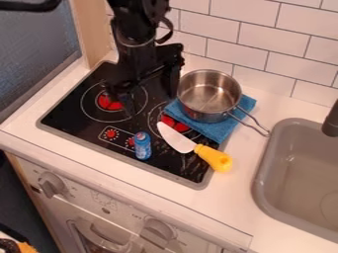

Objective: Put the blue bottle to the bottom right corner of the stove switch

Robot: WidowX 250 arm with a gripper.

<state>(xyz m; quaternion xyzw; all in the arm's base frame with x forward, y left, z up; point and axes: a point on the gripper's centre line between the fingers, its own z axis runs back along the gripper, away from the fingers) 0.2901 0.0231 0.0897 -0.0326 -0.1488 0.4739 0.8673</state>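
Claw (151,104): released, its two fingers spread apart, above the rear left part of the stove (78,129). Grasping nothing.

Bottle (143,145): blue, upright, at the right end of the switch panel (120,140), toward the stove's front edge; apart from the claw, nearer the camera. Its body hides part of the panel's right end; a red switch mark (131,142) shows just left of it.

Obstacles: all to the right. Knife (177,140) lies near the bottle, pale blade over the stove, yellow handle pointing lower right across the stove's edge onto the counter (246,173). Cloth (218,130), blue, spreads over the stove's right side; pot (208,99) sits on it, its handle angled lower right toward the sink (262,170). Tap (331,120) at the sink's far side.

Arm (135,29) pose: enters at the top edge, left of centre, and comes down steeply in front of the tiles (228,37); claw hangs downward.

Count: bottle, 1; knife, 1; pot, 1; cloth, 1; red burner centres, 2, the right one partly covered; red switch marks, 2; knobs (51,185) on the front below the counter, 2; sink, 1; tap, 1.
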